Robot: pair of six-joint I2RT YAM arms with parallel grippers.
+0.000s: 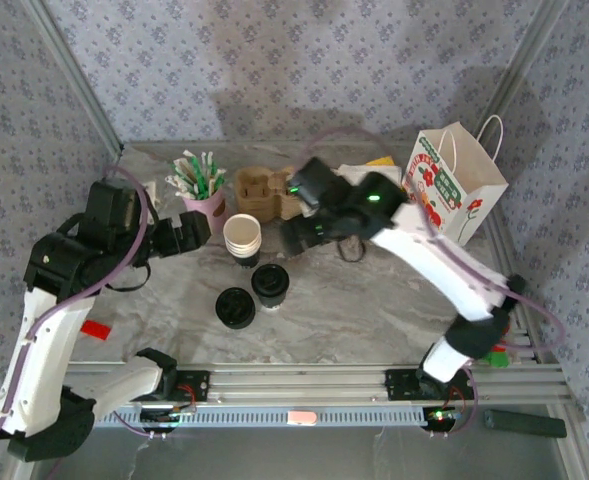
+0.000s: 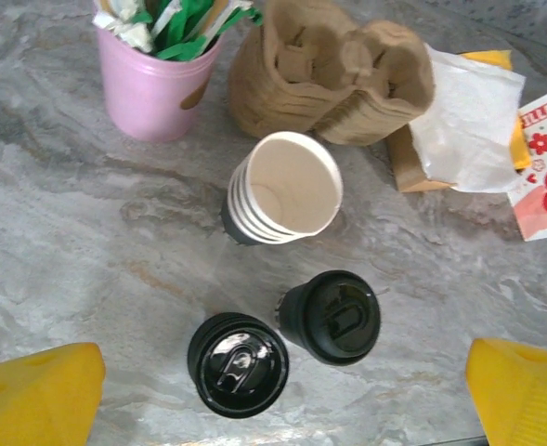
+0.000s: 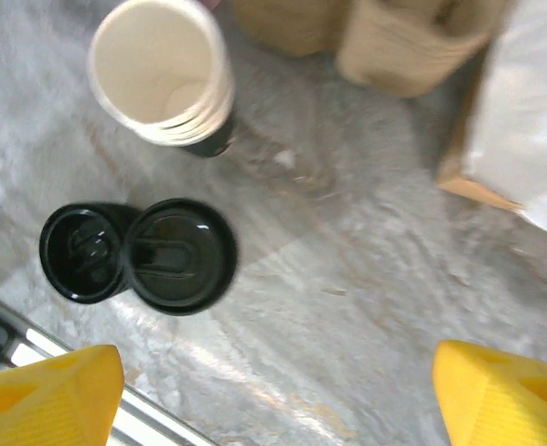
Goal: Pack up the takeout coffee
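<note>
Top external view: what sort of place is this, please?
Most likely a robot test cell staged as a coffee counter: fabric-covered walls enclose a marble-look table, which carries a stack of paper cups, a cardboard cup carrier and a paper takeout bag.

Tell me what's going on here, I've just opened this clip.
Two robot arms hang over a marble table, with a takeout coffee to pack. Neither holds anything: the left fingers and the right fingers are spread open above the cups. The takeout coffee stands upright beside another black lid, in front of a stack of paper cups. The cardboard cup carrier and the paper bag sit at the back. The coffee is not yet packed.
</note>
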